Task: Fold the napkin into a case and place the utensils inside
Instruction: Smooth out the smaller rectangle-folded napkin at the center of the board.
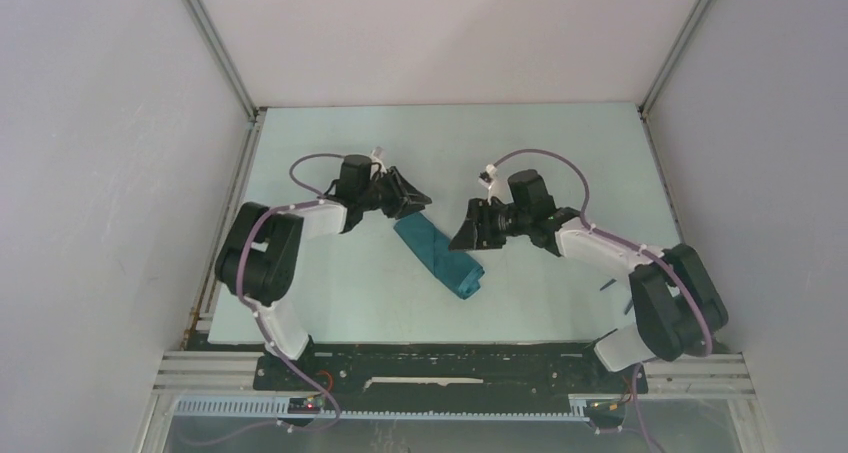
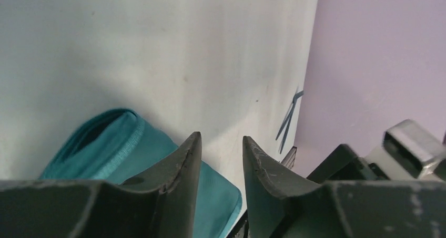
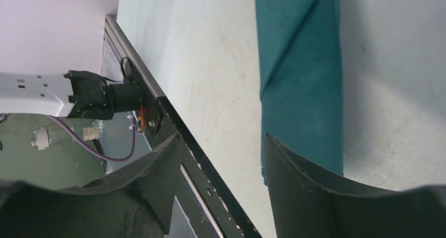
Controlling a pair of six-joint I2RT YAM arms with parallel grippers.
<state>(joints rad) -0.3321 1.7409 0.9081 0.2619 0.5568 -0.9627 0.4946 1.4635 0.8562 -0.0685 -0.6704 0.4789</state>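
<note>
Cloth case [image 1: 438, 256] is judged light, limp and slippery; its hemmed edge should be pinched. Left gripper [image 2: 221, 139] and right gripper [image 3: 223, 138] are seen spread, empty.

Sheeny cloth case [image 1: 438, 256], matt table [image 1: 330, 288]

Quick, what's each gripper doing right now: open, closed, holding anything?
Left gripper: open, nothing between its fingers, right beside the folded napkin.
Right gripper: open, holding nothing.

Pale table [image 1: 330, 298] (scuffed); plain grey walls [image 1: 95, 173] enclose it.
</note>
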